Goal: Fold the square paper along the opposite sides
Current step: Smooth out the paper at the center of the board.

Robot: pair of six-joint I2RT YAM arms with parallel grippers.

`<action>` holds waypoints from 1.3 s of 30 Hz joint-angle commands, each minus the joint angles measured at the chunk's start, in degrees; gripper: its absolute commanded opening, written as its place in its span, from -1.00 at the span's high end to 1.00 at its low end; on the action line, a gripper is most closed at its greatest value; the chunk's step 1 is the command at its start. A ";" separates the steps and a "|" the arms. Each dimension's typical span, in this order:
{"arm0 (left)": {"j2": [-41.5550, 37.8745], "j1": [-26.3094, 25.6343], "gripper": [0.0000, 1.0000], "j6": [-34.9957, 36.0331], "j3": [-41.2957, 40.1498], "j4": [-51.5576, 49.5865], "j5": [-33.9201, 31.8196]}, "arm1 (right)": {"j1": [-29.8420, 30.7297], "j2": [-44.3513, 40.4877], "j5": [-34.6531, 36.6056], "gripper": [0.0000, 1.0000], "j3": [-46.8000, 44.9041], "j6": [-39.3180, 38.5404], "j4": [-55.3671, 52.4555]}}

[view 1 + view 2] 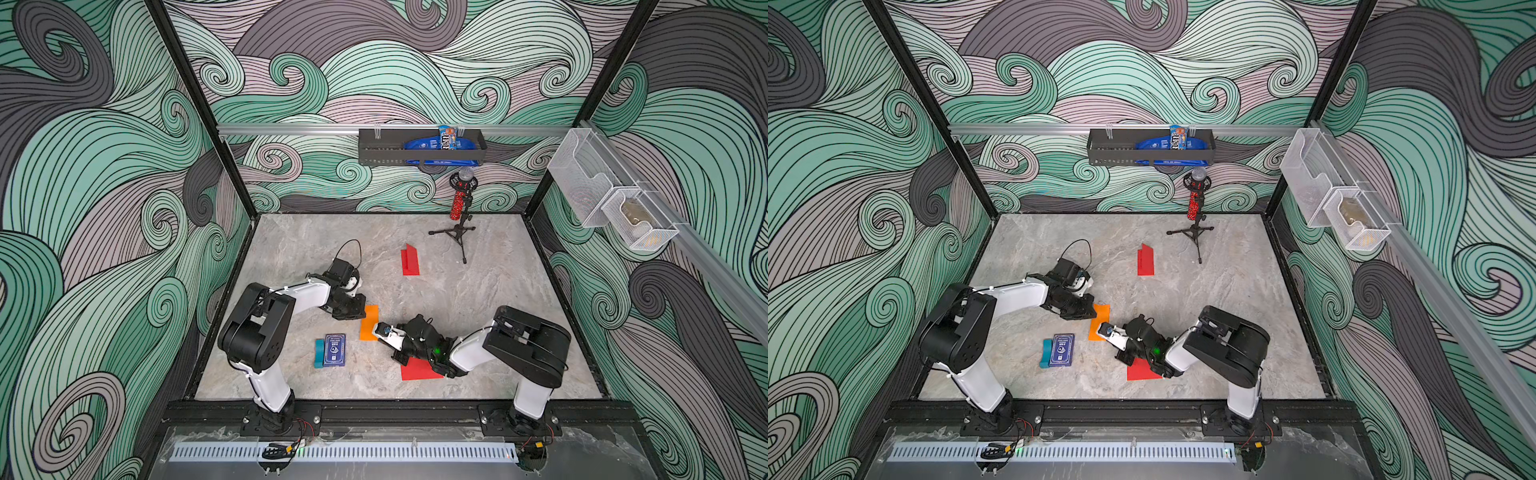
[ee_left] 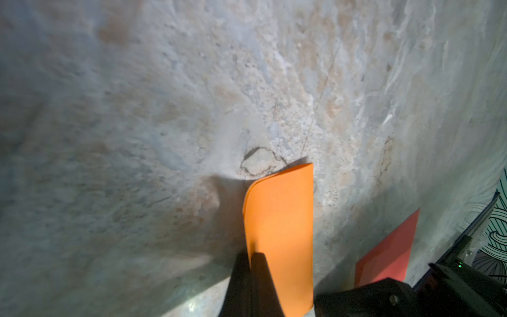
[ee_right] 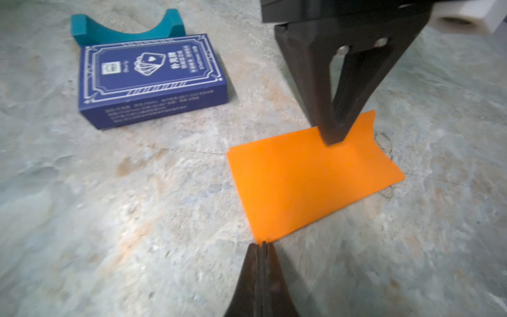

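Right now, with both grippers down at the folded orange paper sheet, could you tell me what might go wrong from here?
1. The folded orange paper sheet curls up at the edge beyond the left gripper, whose closed tips rest on it. The fold may spring open once that gripper lifts.
2. The right gripper, also closed, sits at one corner of the sheet. A sideways push there could slide or crumple the sheet instead of creasing it.
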 commanded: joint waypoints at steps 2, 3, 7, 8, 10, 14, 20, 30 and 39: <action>0.85 0.82 1.00 0.00 1.48 -0.32 -1.47 | 0.13 -6.57 -2.88 0.94 -2.15 2.54 -8.87; 0.91 0.82 1.00 0.04 1.48 -0.25 -1.25 | -0.80 -7.48 -3.48 0.93 -1.65 2.35 -7.84; 0.89 0.76 1.00 -0.05 1.35 -0.16 -0.75 | -7.85 -4.53 -6.88 0.89 4.34 3.00 -3.47; 0.76 0.76 1.00 -0.08 1.30 -0.07 -0.66 | -9.33 -2.18 -6.98 0.89 6.71 3.01 -3.05; 0.72 0.77 1.00 -0.13 1.30 -0.13 -0.65 | -11.06 2.16 -6.73 0.90 10.73 2.35 -2.28; 0.80 0.78 1.00 -0.19 1.21 -0.11 -0.48 | -11.54 8.89 -3.61 0.93 18.27 -1.24 -4.56; 1.16 0.77 1.00 -0.25 1.30 -0.06 -0.23 | -11.51 13.85 -4.82 0.94 20.90 -0.58 -2.87; 0.89 0.82 1.00 -0.18 1.13 -0.13 -0.83 | -12.05 17.64 0.45 0.93 18.61 -0.15 -1.63; 0.56 0.86 1.00 -0.22 1.04 -0.23 -1.53 | -13.75 16.03 3.88 0.92 16.11 -0.05 -0.82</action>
